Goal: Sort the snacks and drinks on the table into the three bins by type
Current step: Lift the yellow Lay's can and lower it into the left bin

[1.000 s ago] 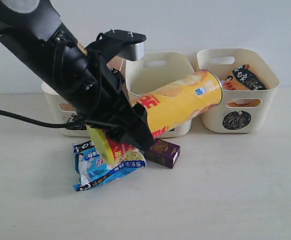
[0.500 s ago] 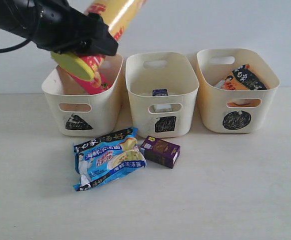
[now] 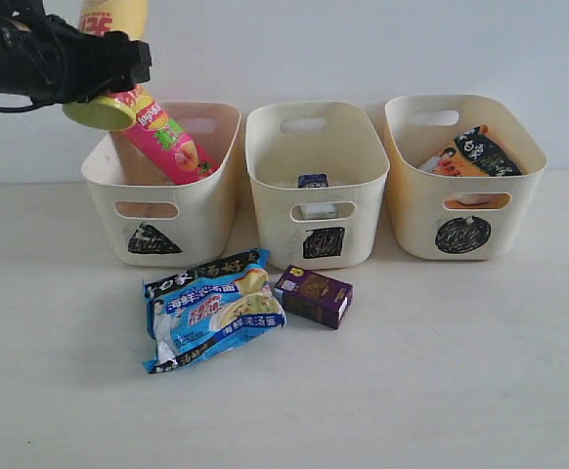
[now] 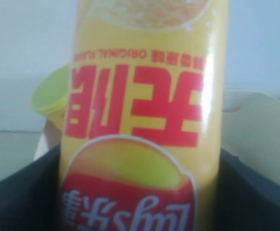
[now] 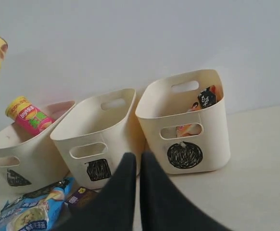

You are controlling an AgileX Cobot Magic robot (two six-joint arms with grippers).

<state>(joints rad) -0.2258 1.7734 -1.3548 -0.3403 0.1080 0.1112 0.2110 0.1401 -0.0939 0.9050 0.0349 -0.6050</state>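
Observation:
My left gripper (image 3: 118,63) is shut on the yellow-orange chip canister (image 3: 114,15), holding it nearly upright above the left rim of the triangle bin (image 3: 172,210). In the left wrist view that canister (image 4: 140,120) fills the frame between the dark fingers (image 4: 255,192). The pink canister (image 3: 169,144) leans inside the triangle bin. A blue-and-white carton (image 3: 312,181) sits in the square bin (image 3: 265,186). The circle bin (image 3: 519,210) holds an orange-and-black packet (image 3: 472,151). On the table (image 3: 441,371) lie a blue-and-white packet (image 3: 211,308) and a purple carton (image 3: 312,296). My right gripper (image 5: 139,156) is shut and empty.
The three bins stand side by side against a pale wall (image 3: 382,44). A black cable (image 3: 1,103) trails from the left arm at the left edge. The right arm does not show in the exterior view.
The left arm has carried the yellow-orange canister from low over the table packets up and to the left, turning it upright above the triangle bin. The right gripper has stayed shut.

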